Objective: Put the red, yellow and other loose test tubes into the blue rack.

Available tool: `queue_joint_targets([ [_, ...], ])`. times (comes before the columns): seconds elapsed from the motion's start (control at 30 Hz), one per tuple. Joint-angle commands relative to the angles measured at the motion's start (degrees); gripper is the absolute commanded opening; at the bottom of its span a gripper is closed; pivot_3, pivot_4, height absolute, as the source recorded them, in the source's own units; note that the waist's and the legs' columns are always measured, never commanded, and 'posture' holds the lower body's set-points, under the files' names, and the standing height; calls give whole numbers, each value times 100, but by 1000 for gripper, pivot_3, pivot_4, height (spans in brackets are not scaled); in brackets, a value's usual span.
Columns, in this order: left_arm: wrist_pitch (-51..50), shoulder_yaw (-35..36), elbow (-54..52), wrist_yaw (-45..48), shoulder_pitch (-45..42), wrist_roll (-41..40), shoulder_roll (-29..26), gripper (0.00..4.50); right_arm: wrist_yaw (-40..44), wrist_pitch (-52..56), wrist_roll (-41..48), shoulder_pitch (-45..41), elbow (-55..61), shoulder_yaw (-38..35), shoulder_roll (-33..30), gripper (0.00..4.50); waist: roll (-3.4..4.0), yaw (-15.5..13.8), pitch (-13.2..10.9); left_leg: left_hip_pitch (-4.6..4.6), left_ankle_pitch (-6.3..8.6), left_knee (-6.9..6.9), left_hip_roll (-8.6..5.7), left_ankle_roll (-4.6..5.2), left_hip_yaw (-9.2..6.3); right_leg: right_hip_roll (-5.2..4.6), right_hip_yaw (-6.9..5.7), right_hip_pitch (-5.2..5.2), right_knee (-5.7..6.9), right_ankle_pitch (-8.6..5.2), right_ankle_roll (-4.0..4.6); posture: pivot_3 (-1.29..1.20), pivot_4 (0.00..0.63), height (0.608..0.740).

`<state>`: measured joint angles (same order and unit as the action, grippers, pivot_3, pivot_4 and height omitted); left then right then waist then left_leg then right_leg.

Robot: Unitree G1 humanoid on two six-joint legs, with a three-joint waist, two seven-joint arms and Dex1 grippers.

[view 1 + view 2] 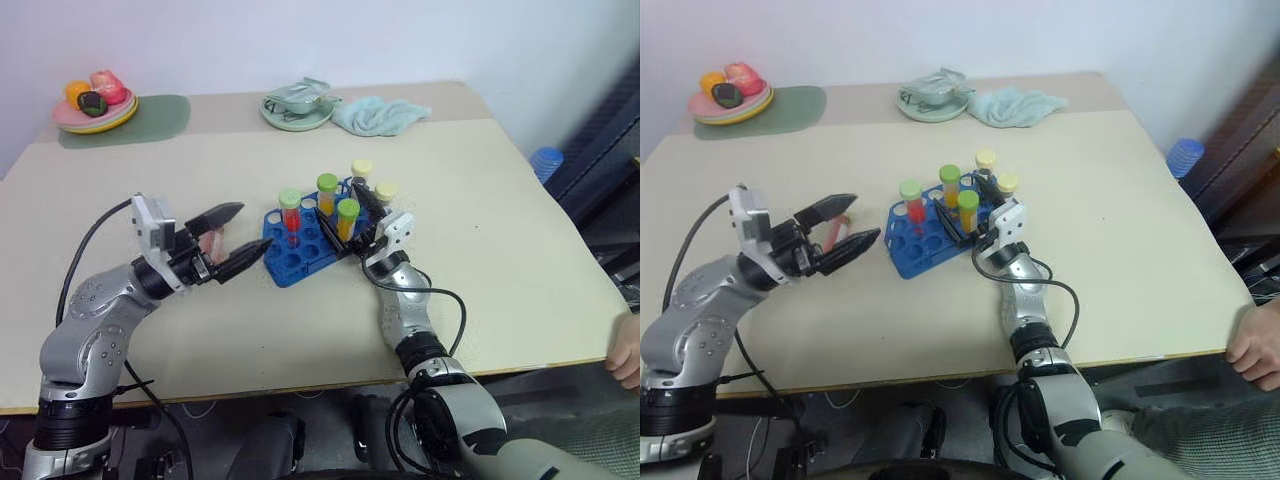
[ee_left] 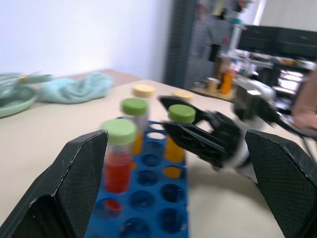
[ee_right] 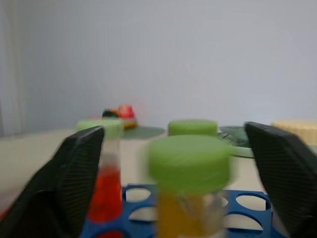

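Observation:
The blue rack [image 1: 300,255] stands mid-table with several capped test tubes upright in it. Among them are a red tube with a green cap [image 1: 290,215], a yellow one with a green cap [image 1: 347,220] and two cream-capped ones [image 1: 363,170]. My right gripper [image 1: 343,212] is open, one finger on each side of that yellow tube [image 3: 188,198] without touching it. My left gripper [image 1: 255,228] is open just left of the rack and holds nothing. A pinkish thing [image 1: 211,243] shows low between its fingers; I cannot tell whether it is a tube.
At the back left a plate of toy fruit [image 1: 95,108] sits on a green mat [image 1: 160,118]. A green dish [image 1: 297,108] and a teal cloth [image 1: 380,115] lie at the back centre. A person's hand [image 1: 627,350] rests at the table's right front edge.

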<state>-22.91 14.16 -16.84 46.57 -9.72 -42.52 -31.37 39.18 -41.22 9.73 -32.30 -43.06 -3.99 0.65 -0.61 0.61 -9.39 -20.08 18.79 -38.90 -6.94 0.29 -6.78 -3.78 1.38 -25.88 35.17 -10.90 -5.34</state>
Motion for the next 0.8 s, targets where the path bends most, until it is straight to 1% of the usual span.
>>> queue_joint_targets([
  [0.03, 19, 249, -35, -447, -190, -43, 114, 4500, -125, 527, -113, 207, 1085, 187, -304, 4479, 2, 11, -1, -6, 0, -1, 0, 0, 0, 0, 0, -7, 1, 0, 0, 0, 150, 740],
  [0.1, -10, 298, -52, -1044, -287, 224, 203, 4500, -33, 1201, -91, 451, 1965, 333, -668, 4479, 4, 15, -3, -28, -2, -5, 1, -3, 4, -1, 1, -34, 8, 1, 0, 0, 150, 740],
  [0.17, 9, 304, -89, -1791, -381, 744, 265, 4500, 158, 1989, 38, 743, 2915, 436, -1134, 4479, 8, 11, -5, -33, -5, -5, 4, -8, 4, 0, 3, -43, 13, 1, 1, 0, 150, 740],
  [0.27, -441, 370, -252, -2444, -480, 760, 289, 4500, 334, 3216, 229, 1182, 4181, 376, -1976, 4479, 9, 2, -5, -32, -4, -5, 11, -11, 7, 2, 5, -43, 12, 2, 2, 0, 150, 740],
  [0.33, -652, 389, -351, -2794, -541, 833, 275, 4500, 413, 3886, 355, 1417, 4779, 304, -2461, 4479, 8, -9, -5, -34, -2, -5, 12, -10, 9, 1, 6, -43, 9, 2, 2, 0, 150, 740],
  [0.4, -1611, 489, -474, -3567, -752, 689, 254, 4500, 589, 4429, 610, 1596, 5239, 121, -2963, 4479, 7, -15, -7, -34, -2, -6, 14, -10, 10, 0, 6, -40, 6, 2, 2, 0, 150, 740],
  [0.43, -2299, 547, -478, -3988, -985, 573, 227, 4500, 767, 4834, 860, 1680, 5499, -28, -3304, 4479, 4, -13, -8, -34, -1, -7, 15, -10, 10, -1, 6, -39, 7, 3, 1, 0, 150, 740],
  [0.47, -2831, 583, -485, -4268, -1210, 468, 192, 4500, 955, 5186, 1105, 1734, 5713, -154, -3611, 4479, 5, -20, -10, -33, -1, -10, 17, -10, 10, 0, 6, -37, 7, 3, 2, 0, 150, 740],
  [0.53, -4248, 690, -292, -4694, -1859, 219, 105, 4500, 1367, 5987, 1634, 1721, 6077, -403, -4304, 4479, -5, -23, -19, -34, -1, -13, 18, -9, 11, 1, 5, -34, 6, 4, 1, 0, 150, 740],
  [0.57, -4715, 759, -188, -4837, -2124, 174, 127, 4500, 1483, 6243, 1807, 1669, 6171, -482, -4540, 4479, -8, -24, -21, -38, 0, -17, 18, -8, 11, 4, 4, -34, 5, 4, 0, 0, 150, 740],
  [0.63, -5384, 967, 9, -5087, -2624, 177, 282, 4500, 1684, 6708, 2187, 1490, 6290, -593, -4910, 4479, -13, -2, -20, -36, 0, -18, 19, -7, 10, 7, 2, -31, 5, 4, 0, 0, 150, 740],
  [0.73, -6658, 1092, 712, -5398, -3554, 600, 407, 4500, 1822, 7521, 2795, 970, 6416, -687, -5287, 4479, -15, 6, -22, -33, 4, -16, 25, -11, 14, 6, 3, -35, 3, 4, 1, 0, 150, 740],
  [0.8, -6934, 1018, 1277, -5586, -3896, 804, 389, 4500, 1863, 7720, 2946, 656, 6414, -640, -5338, 4479, -15, 6, -23, -33, 3, -15, 28, -16, 15, 8, 3, -37, 5, 6, 3, 0, 150, 740],
])
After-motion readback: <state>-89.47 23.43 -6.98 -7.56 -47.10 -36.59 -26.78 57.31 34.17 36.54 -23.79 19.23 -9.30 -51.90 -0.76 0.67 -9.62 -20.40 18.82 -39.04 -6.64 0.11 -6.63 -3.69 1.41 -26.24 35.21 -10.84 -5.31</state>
